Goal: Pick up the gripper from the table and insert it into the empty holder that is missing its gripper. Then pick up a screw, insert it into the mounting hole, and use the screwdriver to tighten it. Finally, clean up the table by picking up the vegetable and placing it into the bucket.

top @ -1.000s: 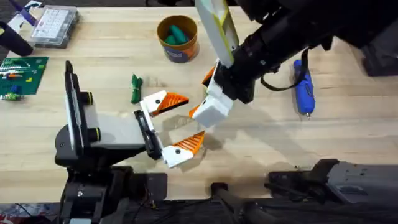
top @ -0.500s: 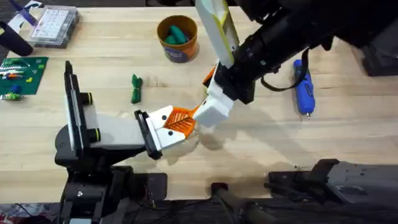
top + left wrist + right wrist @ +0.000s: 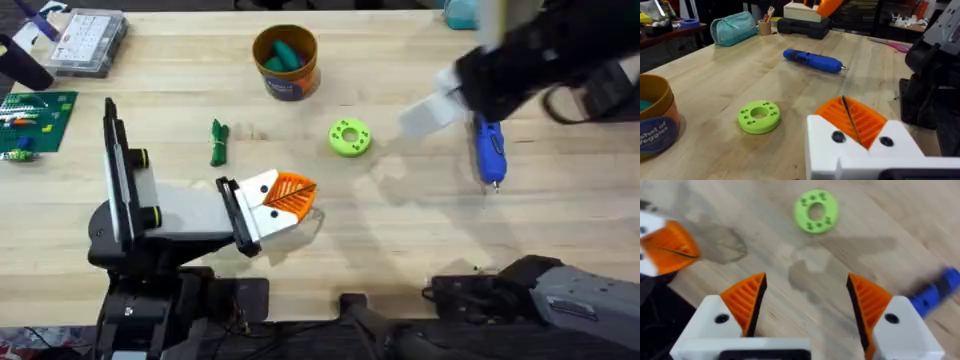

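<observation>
Two end effectors are at work over the worktop (image 3: 120,240). Farthest left lies a clear parts box (image 3: 88,40) with a green circuit board (image 3: 35,118) below it. Next comes the vegetable (image 3: 218,141), loose on the wood and not yet put away. The left end effector (image 3: 290,196) rests low near the front edge, its orange pads pressed together with nothing between them; in its wrist view only a thin dark seam parts them. Beyond the vegetable, toward the far edge, stands the bucket (image 3: 285,61), with something teal-green already inside. Right of centre a lime-green ring (image 3: 349,137) lies flat and alone. Farther right the right end effector (image 3: 425,113) hangs above the wood, fingers spread wide and empty in its wrist view, the ring ahead of it and the screwdriver (image 3: 487,147) just beside it, lying on the worktop, its tip pointing toward the front edge.

By the look of it, the step in hand is the fastening part: the right arm sits close to the screwdriver, which nobody holds. I see no screw or holder clearly enough to say how far that has gone. The next move likely calls for lifting the spread fingers and pulling back toward the far right, leaving the screwdriver untouched on the worktop. The cleanup step remains undone.
</observation>
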{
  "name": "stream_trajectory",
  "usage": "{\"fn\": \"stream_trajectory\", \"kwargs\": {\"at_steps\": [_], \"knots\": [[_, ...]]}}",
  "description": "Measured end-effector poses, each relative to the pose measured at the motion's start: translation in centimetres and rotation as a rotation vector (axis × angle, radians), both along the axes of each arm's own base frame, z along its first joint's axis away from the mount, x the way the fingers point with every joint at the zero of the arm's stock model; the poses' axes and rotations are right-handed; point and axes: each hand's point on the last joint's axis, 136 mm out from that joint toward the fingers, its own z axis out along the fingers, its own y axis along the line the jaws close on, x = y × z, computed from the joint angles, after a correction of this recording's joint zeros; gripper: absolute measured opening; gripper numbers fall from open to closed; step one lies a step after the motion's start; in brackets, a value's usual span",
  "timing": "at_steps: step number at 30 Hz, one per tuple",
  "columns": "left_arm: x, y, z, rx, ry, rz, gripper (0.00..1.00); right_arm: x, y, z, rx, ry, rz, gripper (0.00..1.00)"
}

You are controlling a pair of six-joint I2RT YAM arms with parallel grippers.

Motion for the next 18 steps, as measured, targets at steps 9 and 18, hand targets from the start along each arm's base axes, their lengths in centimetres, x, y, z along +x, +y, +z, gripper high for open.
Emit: {"fn": "stream_trajectory", "kwargs": {"at_steps": [9, 18], "knots": [[0.0, 0.0, 0.0, 0.000, 0.000, 0.000, 0.018, 2.1, -9.1, -0.2, -0.087, 0.010, -0.351, 0.976], [0.0, 0.0, 0.0, 0.000, 0.000, 0.000, 0.018, 4.4, -16.1, -3.8, -0.096, -0.002, -0.609, 0.976]]}}
